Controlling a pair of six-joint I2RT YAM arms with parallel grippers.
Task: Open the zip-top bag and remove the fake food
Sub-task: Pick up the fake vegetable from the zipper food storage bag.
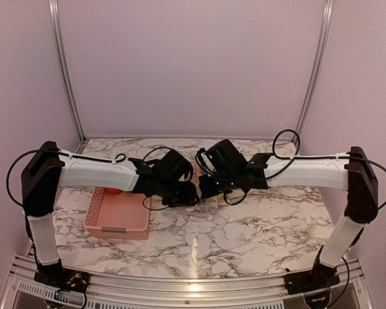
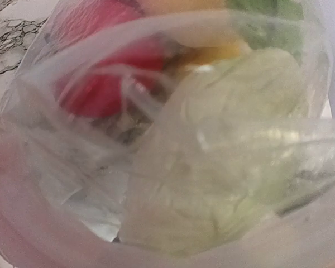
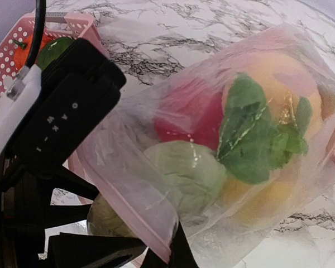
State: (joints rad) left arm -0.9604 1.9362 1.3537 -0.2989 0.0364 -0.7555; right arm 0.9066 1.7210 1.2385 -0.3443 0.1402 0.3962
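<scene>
From above, both arms reach out over the table [image 1: 257, 238] and fold inward, elbows wide, their wrists meeting just right of the pink basket [image 1: 119, 215]. The left pincer [image 1: 192, 194] and right pincer [image 1: 209, 188] crowd the zip-top bag [image 1: 210, 205], which sits between them beside the basket. An orange-red piece [image 1: 112, 190] lies in the basket's far corner, so I'd say unloading has begun.

The left wrist camera looks straight into the bag's open mouth. The fake food [image 2: 201, 201] fills the view, with a pale cabbage [image 2: 240, 111] nearest and a red piece [image 2: 95, 89] behind it. That pincer's fingers don't show, but it is about half open; I can't tell whether it is gripping anything.

From the right wrist, the right pincer is pressed together on the bag's pink zip edge. The left arm's black head noses in from the basket side. A leafy green [image 3: 251, 139] and a yellow-orange piece [image 3: 273, 78] are inside too, so most of the emptying is left.
</scene>
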